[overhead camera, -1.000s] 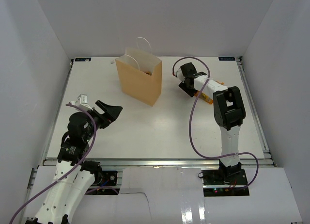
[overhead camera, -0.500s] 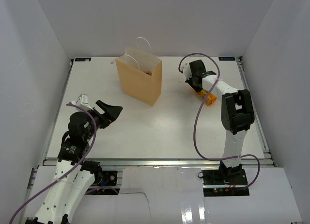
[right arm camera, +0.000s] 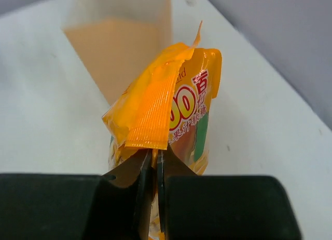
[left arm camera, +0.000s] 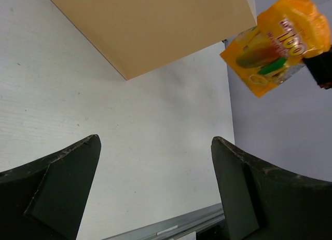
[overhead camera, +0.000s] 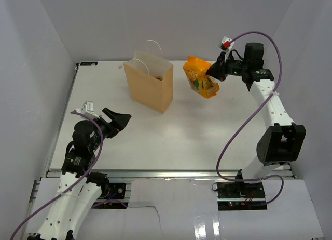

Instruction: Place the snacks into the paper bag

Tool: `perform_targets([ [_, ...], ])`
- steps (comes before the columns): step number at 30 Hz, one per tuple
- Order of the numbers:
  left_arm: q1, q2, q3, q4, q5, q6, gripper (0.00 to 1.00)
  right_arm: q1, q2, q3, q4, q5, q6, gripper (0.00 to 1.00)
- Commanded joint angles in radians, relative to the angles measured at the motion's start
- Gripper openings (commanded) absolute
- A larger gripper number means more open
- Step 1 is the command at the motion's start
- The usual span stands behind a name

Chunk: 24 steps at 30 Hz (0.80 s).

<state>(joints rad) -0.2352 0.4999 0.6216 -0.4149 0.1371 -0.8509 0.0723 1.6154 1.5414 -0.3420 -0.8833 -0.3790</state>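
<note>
The white table [overhead camera: 155, 141] is seen from overhead; the tan kraft-paper bag [overhead camera: 150, 89] and orange-yellow pouch [overhead camera: 199, 74] are shared by all views.

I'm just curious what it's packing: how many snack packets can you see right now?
1. An orange-yellow pouch hangs pinched by the right gripper, in the air just right of the paper bag. More packets may be hidden inside the bag.

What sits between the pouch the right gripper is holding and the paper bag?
Nothing. In the top view only bare table shows between the orange-yellow pouch in the right gripper and the paper bag.
</note>
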Motion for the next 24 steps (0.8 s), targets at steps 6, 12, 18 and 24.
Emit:
perform_targets([
  [6,0.000,-0.037,0.044,-0.036,-0.008,0.000,0.98,0.142,0.061,0.372,0.681,-0.237,0.593,0.08],
  [12,0.000,-0.054,0.052,-0.053,-0.017,-0.005,0.98,0.268,0.202,0.647,0.702,-0.154,0.669,0.08],
  [18,0.000,-0.058,0.073,-0.073,-0.025,0.000,0.98,0.365,0.322,0.730,0.644,-0.053,0.588,0.08],
  [24,0.000,-0.080,0.072,-0.093,-0.034,-0.005,0.98,0.386,0.379,0.761,0.577,0.038,0.434,0.08],
])
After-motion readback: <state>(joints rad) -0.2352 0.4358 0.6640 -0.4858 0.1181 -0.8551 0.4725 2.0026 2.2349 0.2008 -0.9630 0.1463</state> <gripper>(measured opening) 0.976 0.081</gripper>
